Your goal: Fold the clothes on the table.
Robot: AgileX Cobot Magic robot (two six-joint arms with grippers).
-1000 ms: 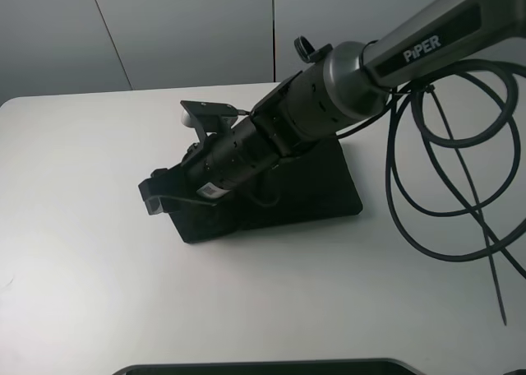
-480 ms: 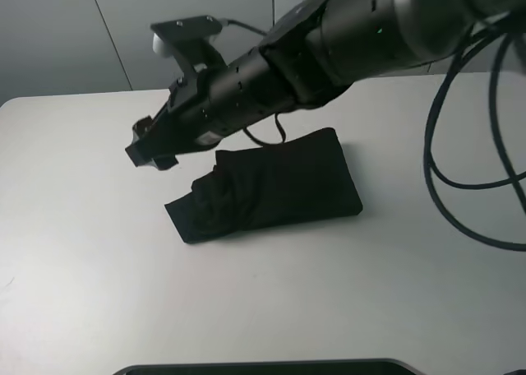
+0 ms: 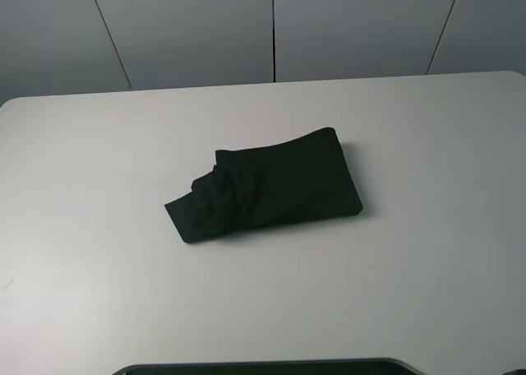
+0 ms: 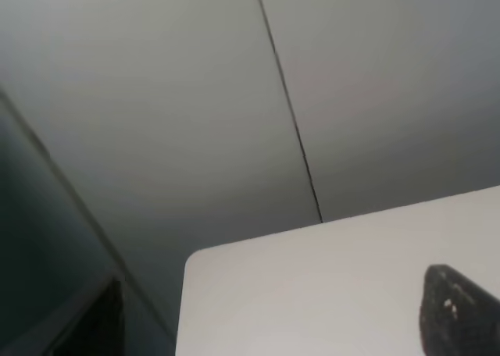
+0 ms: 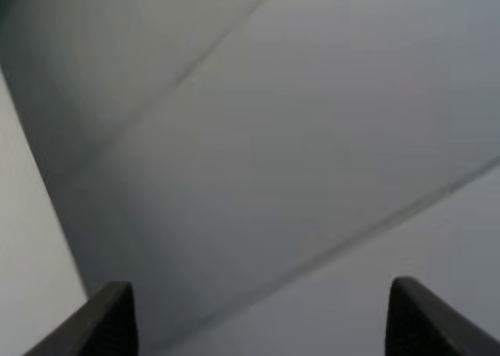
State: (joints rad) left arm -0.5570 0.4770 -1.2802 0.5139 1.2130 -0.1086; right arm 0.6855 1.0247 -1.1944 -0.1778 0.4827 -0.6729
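Your right gripper (image 5: 258,325), fingers spread and empty, has lifted clear of the overhead frame, leaving the folded black garment (image 3: 267,194) lying mid-table, apparently finished.

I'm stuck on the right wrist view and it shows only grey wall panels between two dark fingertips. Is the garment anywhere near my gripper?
Observer: No. In the high view the black garment lies alone on the white table, folded into a rough rectangle, with no arm over it.
Operator: Is the fold tidy?
Observer: Not fully. The end toward the left of the high view is bunched and wrinkled, while the other end lies flat.
Operator: Where is the left arm?
Observer: It is out of the high view too. Its wrist camera looks at the wall and a rounded table corner, not the garment.
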